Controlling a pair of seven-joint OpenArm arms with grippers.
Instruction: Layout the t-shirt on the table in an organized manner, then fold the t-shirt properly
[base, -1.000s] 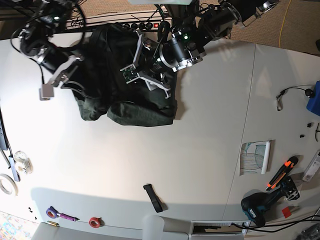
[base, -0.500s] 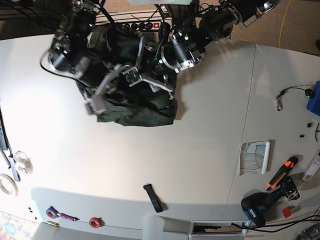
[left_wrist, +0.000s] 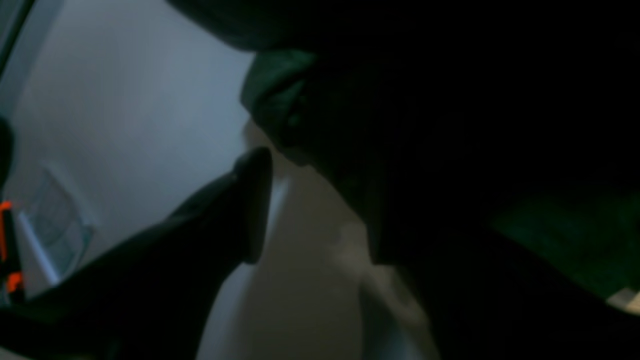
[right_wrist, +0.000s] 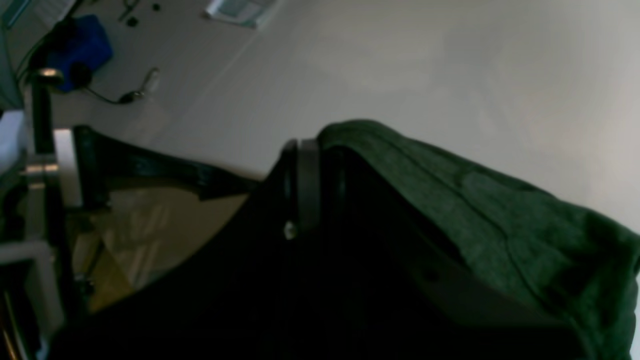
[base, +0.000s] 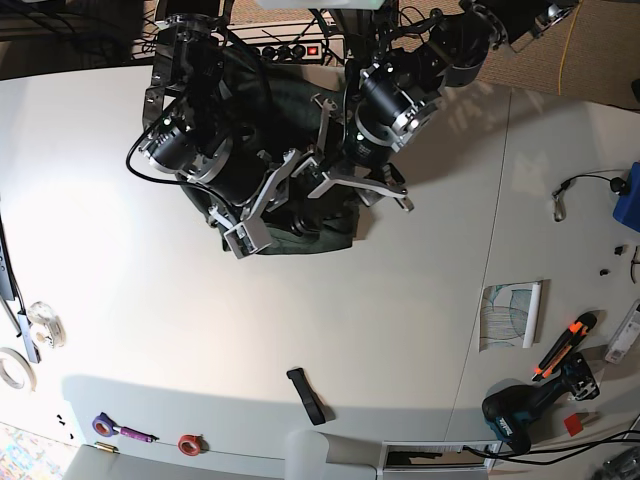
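Closely, right gripper (base: 268, 198) and left gripper (base: 362, 190) crowd the bunched t-shirt (base: 315, 238)

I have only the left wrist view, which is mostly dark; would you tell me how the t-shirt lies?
Observer: In the base view the t-shirt is a bunched heap at the table's far side, not spread out.
Operator: Thank you. Where is the right arm?
Observer: The right gripper is at the heap's near edge. In its wrist view, green cloth drapes over one finger.
Operator: Is anything lying nearer the front?
Observer: A black strap lies there, apart from the shirt.
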